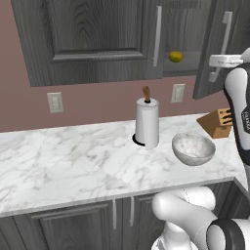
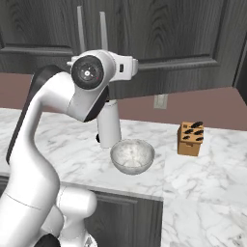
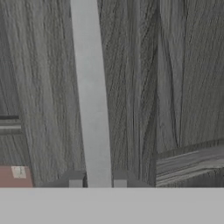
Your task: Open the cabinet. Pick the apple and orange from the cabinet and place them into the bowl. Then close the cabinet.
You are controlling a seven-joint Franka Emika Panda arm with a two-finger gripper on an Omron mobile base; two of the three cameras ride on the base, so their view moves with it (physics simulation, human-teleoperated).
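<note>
The cabinet-opening step is judged to be in hand, and partly done. At the left of the left base view, the cabinet's (image 1: 93,39) left door is being shown flat and shut, its long silver handle (image 1: 157,35) standing upright at its right edge. Just right of it, a gap is being left by the right door (image 1: 215,44), which is being held swung outward, and a yellow-orange fruit (image 1: 176,56) is being shown on the shelf inside; whether it is the orange or the apple cannot be told, and a second fruit is not being made out. In the hand view, the tool (image 3: 97,180) is being seen closed on a silver bar handle (image 3: 89,87), one dark fingertip on each side of the bar. The next move is judged to call for the door being drawn wider before the bar is released, so that the shelf can be reached. On the marble surface (image 1: 63,161) below, a white paper-towel roll (image 1: 147,122) is standing upright, the bowl (image 1: 193,148) is sitting empty just to its right, near the front edge, and a wooden knife block (image 1: 218,122) is standing behind it toward the wall. The swung door and the roll are judged to be the things most likely to be brushed when fruit is being carried down to the bowl.
</note>
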